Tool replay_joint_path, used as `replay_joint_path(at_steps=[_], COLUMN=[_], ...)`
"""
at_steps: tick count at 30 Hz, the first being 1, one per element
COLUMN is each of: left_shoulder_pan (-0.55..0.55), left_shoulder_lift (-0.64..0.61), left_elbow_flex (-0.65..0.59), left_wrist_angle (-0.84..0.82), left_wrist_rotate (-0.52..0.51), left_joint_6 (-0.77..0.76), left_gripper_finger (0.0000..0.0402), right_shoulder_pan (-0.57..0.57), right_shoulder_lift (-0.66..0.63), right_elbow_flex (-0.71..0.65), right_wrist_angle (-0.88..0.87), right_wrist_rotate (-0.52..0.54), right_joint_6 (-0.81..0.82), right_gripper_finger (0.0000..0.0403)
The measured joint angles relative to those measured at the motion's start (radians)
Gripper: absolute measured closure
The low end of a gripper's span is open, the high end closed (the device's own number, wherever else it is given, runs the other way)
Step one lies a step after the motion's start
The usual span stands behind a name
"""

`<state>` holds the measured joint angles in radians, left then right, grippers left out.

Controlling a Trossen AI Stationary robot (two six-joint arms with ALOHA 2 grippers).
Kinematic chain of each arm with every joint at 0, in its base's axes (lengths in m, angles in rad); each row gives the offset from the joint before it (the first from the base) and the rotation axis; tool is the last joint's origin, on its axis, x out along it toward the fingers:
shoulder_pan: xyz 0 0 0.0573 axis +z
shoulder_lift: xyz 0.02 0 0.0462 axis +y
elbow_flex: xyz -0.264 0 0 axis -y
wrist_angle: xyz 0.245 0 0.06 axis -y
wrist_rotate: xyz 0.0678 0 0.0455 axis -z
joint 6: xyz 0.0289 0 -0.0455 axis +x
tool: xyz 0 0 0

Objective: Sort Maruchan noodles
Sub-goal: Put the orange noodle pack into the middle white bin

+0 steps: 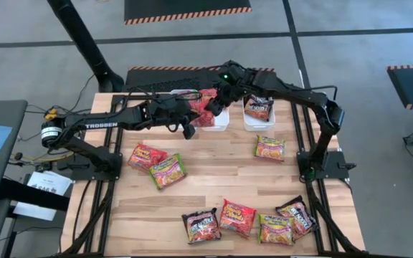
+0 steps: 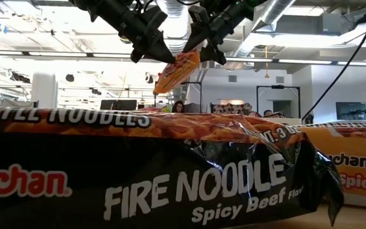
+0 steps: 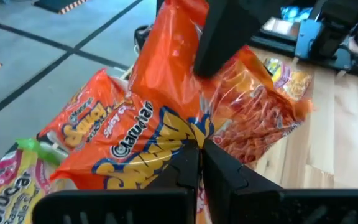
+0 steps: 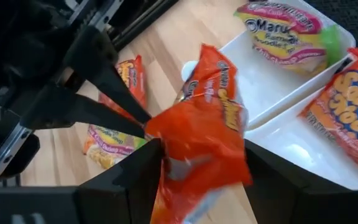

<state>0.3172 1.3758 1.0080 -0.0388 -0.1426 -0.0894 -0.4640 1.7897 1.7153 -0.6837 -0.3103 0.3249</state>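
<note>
My left gripper (image 3: pixel 199 152) is clamped tight on a corner of the red-orange packet (image 3: pixel 166 93), which hangs in the air above the white bins (image 1: pixel 224 118) at the far edge of the table (image 1: pixel 214 179). My right gripper (image 4: pixel 197 165) meets it from the other side, fingers spread wide around the same packet (whether they press it, I cannot tell). One bin holds a green-yellow packet (image 4: pixel 288 28), the next an orange packet (image 4: pixel 347 112).

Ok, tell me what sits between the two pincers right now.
A red-orange noodle packet hangs between them: the left pincer is shut on one edge, the open right pincer straddles the other. The low view shows it best.
</note>
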Motion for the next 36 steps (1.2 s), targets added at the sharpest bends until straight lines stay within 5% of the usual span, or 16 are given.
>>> replay_joint_path(at_steps=[6,17,29,36], left_shoulder_pan=[0.000,0.000,0.022,0.057], left_shoulder_lift=[0.000,0.000,0.000,-0.008], left_elbow_flex=[0.000,0.000,0.000,0.000], left_wrist_angle=[0.013,0.012,-0.009,0.000], left_wrist_rotate=[0.000,0.002,0.112,0.146], left_joint_6=[-0.001,-0.012,-0.116,-0.317], left_gripper_finger=[0.0402,0.0401,0.0327,0.0286], right_shoulder_pan=[0.012,0.025,0.026,0.010], right_shoulder_lift=[0.000,0.000,0.000,0.000], right_elbow_flex=[0.000,0.000,0.000,0.000], right_wrist_angle=[0.031,0.033,0.016,-0.059], right_wrist_rotate=[0.006,0.007,0.001,0.002], right_joint_6=[0.001,0.000,-0.025,-0.096], right_gripper_finger=[0.0199,0.0336,0.0351,0.0352])
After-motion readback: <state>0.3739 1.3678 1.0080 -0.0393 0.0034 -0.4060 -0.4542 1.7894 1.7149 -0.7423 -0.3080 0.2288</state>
